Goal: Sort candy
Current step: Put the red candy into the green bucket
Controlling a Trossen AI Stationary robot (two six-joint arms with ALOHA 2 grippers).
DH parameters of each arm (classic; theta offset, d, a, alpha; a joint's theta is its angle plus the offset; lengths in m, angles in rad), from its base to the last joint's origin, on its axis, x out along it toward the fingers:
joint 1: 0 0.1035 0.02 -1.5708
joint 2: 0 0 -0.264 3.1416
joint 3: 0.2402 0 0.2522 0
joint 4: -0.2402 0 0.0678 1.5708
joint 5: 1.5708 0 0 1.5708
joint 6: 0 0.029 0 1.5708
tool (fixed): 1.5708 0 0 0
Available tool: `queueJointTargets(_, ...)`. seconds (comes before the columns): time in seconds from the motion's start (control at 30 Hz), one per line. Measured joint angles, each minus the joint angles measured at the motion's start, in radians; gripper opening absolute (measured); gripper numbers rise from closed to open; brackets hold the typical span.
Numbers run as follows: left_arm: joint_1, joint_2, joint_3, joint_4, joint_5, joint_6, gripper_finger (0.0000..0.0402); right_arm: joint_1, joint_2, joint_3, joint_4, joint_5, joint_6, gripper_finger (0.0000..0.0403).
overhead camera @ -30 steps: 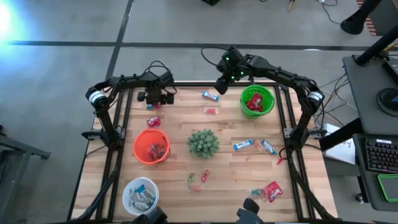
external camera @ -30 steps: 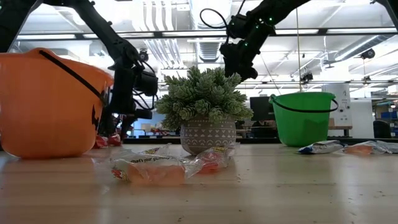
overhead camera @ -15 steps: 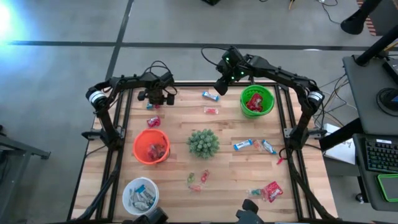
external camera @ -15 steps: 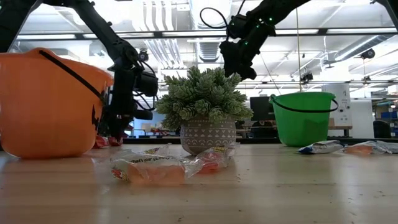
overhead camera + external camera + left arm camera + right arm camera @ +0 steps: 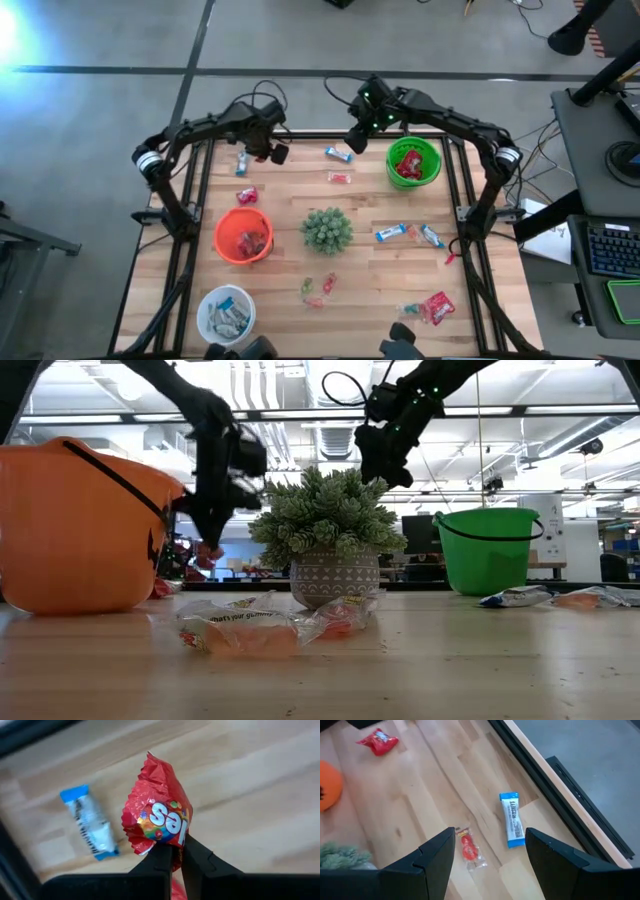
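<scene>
My left gripper [image 5: 267, 149] hangs over the table's far left part, shut on a red candy packet [image 5: 159, 815]. In the low view the packet [image 5: 208, 554] shows just below the fingers, above the table. A blue-and-white bar [image 5: 241, 163] and another red packet [image 5: 247, 195] lie flat on the wood beneath it. My right gripper [image 5: 358, 134] stands open high over the far middle, above a blue-and-white bar [image 5: 512, 820] and a small clear-wrapped red sweet [image 5: 468, 848]. My left gripper pinches one crimped end of the red packet [image 5: 169, 851] between its two fingertips. The fingers come from above, pointing down. The rest of the packet sticks out past the fingertips, crumpled, and it hangs lifted clear of the table.
An orange bowl [image 5: 222, 226], a green bowl [image 5: 434, 152] with red packets and a pale bowl [image 5: 206, 303] with bars stand on the table. The spiky potted plant [image 5: 326, 230] sits mid-table. More candy lies at the right [image 5: 405, 232] and near edge [image 5: 436, 307].
My left gripper has shut on the red packet, then risen with it and rolled about its own axis. The packet is now lifted clear of the wood. The blue-and-white bar that lay under the gripper now shows beside it.
</scene>
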Motion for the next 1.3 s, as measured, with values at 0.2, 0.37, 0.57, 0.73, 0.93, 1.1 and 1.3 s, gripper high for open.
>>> queueJointTargets(0.2, -0.011, -0.091, 0.082, -0.002, 0.090, 0.105, 0.0000, 0.005, -0.031, 0.000, 0.024, -0.080, 0.007, 0.0233)
queueJointTargets(0.37, -0.013, -0.155, 0.135, -0.005, 0.132, 0.201, 0.0000, 0.031, -0.049, 0.000, 0.081, -0.080, 0.035, 0.0233)
queueJointTargets(0.57, -0.038, -0.222, 0.168, 0.020, 0.227, 0.336, 0.0000, 0.082, -0.059, 0.000, 0.169, -0.203, 0.093, 0.0233)
queueJointTargets(0.73, -0.049, -0.260, 0.168, 0.087, 0.401, 0.404, 0.0000, 0.121, -0.062, 0.000, 0.350, -0.314, 0.233, 0.0233)
queueJointTargets(0.93, -0.064, -0.282, 0.167, 0.122, 0.552, 0.471, 0.0000, 0.167, -0.063, 0.000, 0.532, -0.313, 0.323, 0.0233)
queueJointTargets(1.1, -0.076, -0.297, 0.166, 0.192, 0.653, 0.498, 0.0000, 0.196, -0.063, 0.000, 0.592, -0.270, 0.371, 0.0233)
queueJointTargets(1.3, -0.083, -0.318, 0.168, 0.265, 0.767, 0.512, 0.0000, 0.214, -0.063, 0.000, 0.594, -0.156, 0.403, 0.0233)
